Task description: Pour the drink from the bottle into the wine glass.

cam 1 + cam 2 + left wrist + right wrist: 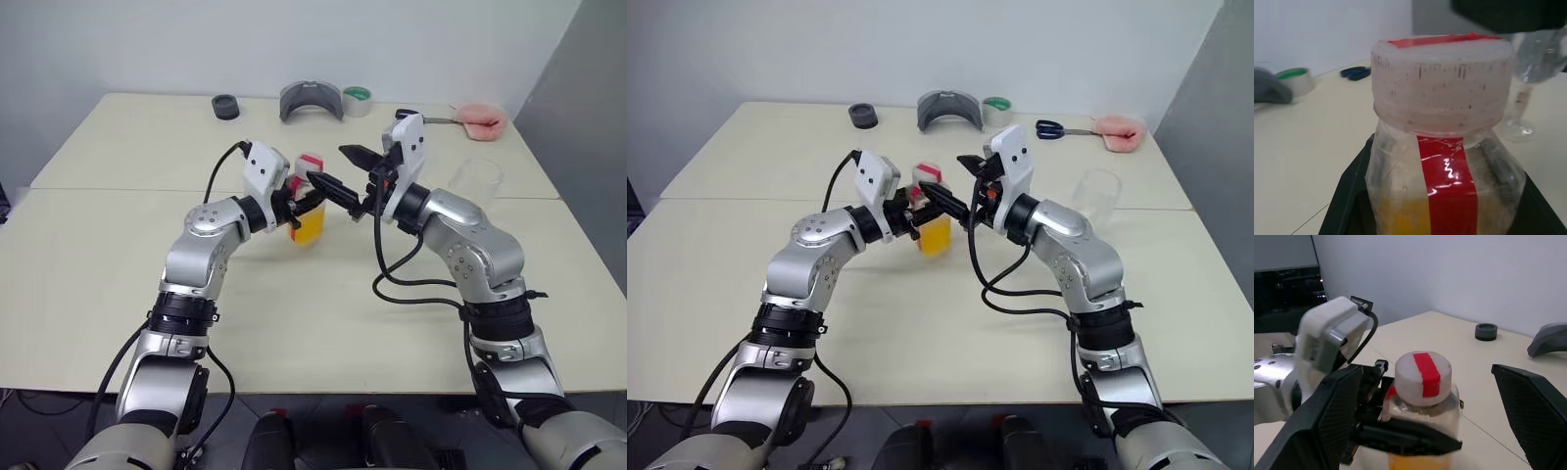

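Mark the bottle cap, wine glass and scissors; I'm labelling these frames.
bottle cap (1423,378): right wrist view, cap's top.
wine glass (476,182): left eye view, bowl.
scissors (1051,128): right eye view, handles.

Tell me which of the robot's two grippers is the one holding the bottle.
The left gripper: its black fingers are shut on the bottle. The right gripper stands open at the cap, holding nothing.

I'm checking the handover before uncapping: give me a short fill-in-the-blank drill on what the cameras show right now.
1. The left gripper is shut on the ____.
2. The right gripper has its jaws ____, on either side of the cap.
3. The cap is still ____ the bottle.
4. The wine glass stands on the robot's ____ side.

Missing words: bottle; open; on; right
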